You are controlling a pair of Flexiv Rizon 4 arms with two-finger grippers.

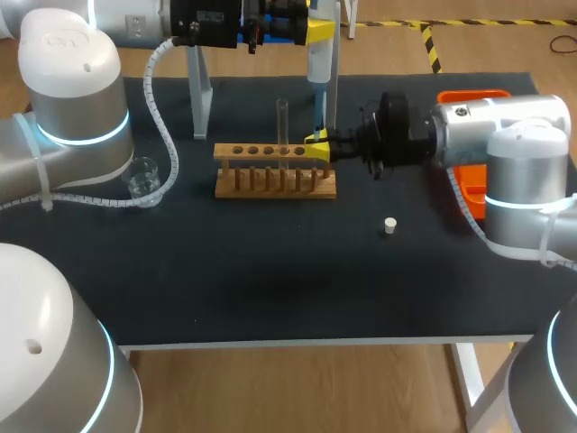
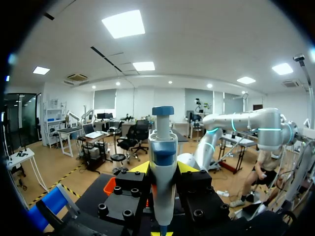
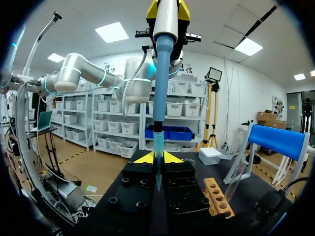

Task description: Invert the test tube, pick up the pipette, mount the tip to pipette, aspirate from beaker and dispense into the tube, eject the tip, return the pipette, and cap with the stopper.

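Yellow-tipped left gripper (image 1: 319, 32) clamps the rigid pipette (image 1: 318, 68) upright, over the rack's (image 1: 275, 176) far right end. Left wrist: its jaws squeeze the barrel mid-body, probably a sound hold. Right wrist: right gripper (image 3: 157, 158) pinches the tip (image 3: 158, 174), likely light, slippery plastic; hold gently.

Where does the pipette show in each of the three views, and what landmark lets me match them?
Head view: pipette stands upright above the rack's right end, held by the left gripper.
Left wrist view: pipette upright between the left gripper's fingers.
Right wrist view: pipette hangs ahead, its blue tip pinched in the right gripper.
Shared landmark: the left gripper's yellow tips on the pipette body.
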